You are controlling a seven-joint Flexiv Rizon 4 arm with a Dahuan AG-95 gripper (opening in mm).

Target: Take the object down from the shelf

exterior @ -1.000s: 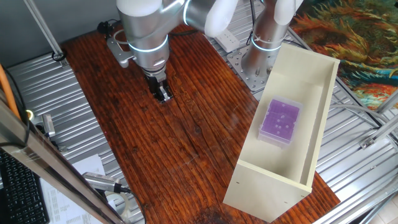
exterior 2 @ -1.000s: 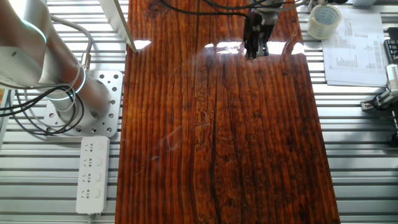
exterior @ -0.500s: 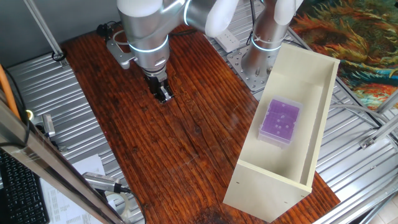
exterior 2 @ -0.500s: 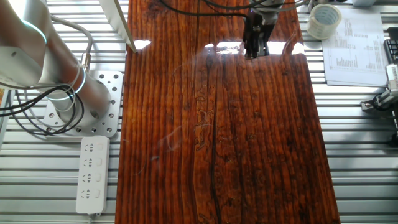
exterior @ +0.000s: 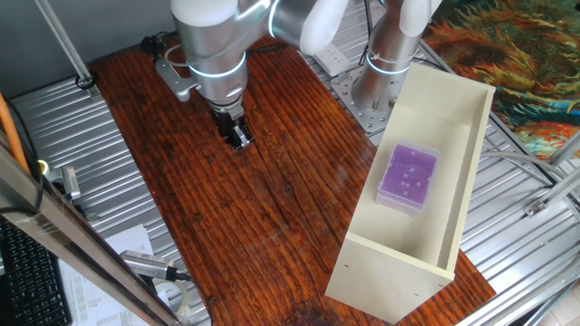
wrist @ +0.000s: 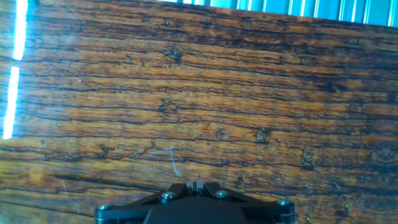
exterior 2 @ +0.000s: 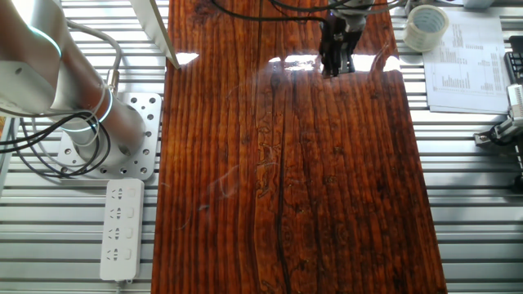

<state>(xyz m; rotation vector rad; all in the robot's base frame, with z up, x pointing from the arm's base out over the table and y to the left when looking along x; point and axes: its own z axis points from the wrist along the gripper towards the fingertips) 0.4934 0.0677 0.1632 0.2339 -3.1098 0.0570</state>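
The purple box (exterior: 407,176) lies flat inside the cream shelf (exterior: 453,145), on its upper panel at the table's right side. It is translucent with pale dots on top. My gripper (exterior: 238,138) hangs over the bare wooden table, far left of the shelf, pointing down with its fingers together and nothing between them. It also shows in the other fixed view (exterior 2: 335,64), near the table's far edge. In the hand view the fingertips (wrist: 194,185) sit closed above plain wood. The shelf and box are out of the hand view.
The wooden table (exterior: 272,199) lies between gripper and shelf. The arm's base (exterior: 385,63) stands behind the shelf. A tape roll (exterior 2: 427,27) and papers (exterior 2: 466,65) lie on the metal bench. A power strip (exterior 2: 121,229) lies by the base.
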